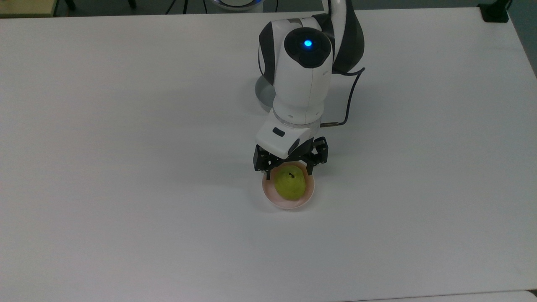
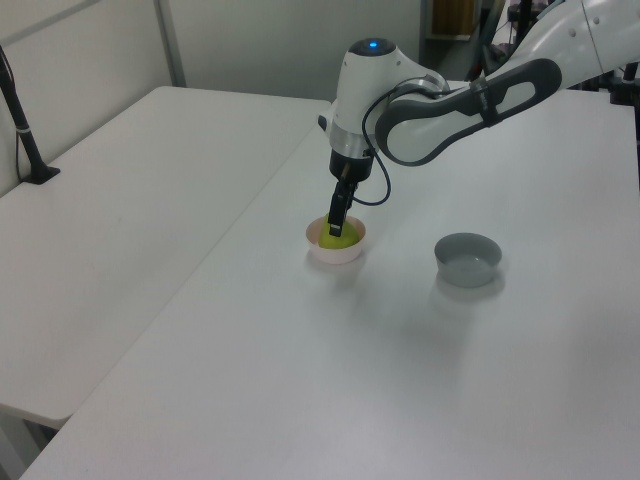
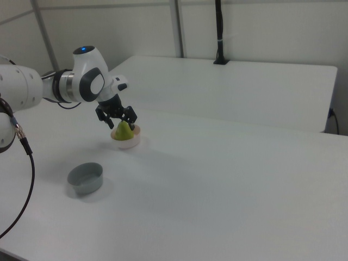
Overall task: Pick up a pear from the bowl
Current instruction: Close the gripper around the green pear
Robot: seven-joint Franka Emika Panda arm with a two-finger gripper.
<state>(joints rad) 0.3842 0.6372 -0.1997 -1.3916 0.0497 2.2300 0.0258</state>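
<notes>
A yellow-green pear with a dark stem sits upright in the small pale pink bowl on the white table. My gripper is open and lowered over the bowl, with one black finger on each side of the pear's upper part. In the left view a finger hangs in front of the pear in the bowl. From the right view, the gripper straddles the pear above the bowl. Whether the fingers touch the pear I cannot tell.
A grey straight-sided bowl stands empty apart from the pink one, also in the right view, and partly behind the arm in the top view. A black post is clamped at an adjoining table's edge.
</notes>
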